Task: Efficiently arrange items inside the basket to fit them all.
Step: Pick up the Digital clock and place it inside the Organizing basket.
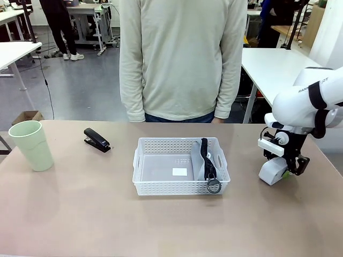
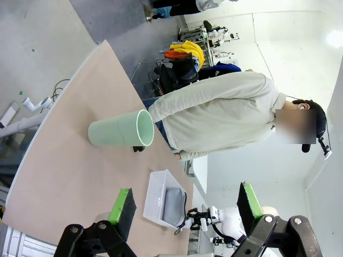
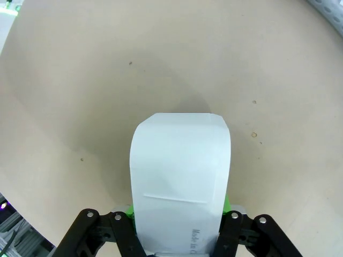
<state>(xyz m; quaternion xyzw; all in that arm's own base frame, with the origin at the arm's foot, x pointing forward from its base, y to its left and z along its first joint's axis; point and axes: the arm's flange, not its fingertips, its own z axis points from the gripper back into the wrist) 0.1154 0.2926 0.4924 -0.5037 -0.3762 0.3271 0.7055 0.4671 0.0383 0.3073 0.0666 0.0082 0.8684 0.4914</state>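
The white mesh basket (image 1: 181, 166) sits mid-table, with the grey pouch (image 1: 206, 160) and its black strap standing along its right side. To the right of the basket, my right gripper (image 1: 283, 169) is shut on the white boxy device (image 1: 270, 172), low at the tabletop. In the right wrist view the device (image 3: 179, 176) sits between the green pads (image 3: 228, 203). The black stapler (image 1: 97, 140) and pale green cup (image 1: 32, 144) stand on the left of the table. My left gripper (image 2: 185, 209) is open and holds nothing. It hangs high, looking at the cup (image 2: 120, 128), basket (image 2: 158, 197) and pouch (image 2: 172, 208).
A person in a pale sweater (image 1: 182, 59) stands at the far edge, hands down. The basket's left part holds just a small white label (image 1: 179, 172). A basket corner (image 3: 329, 10) shows at the right wrist view's top right. Bare table lies in front of the basket.
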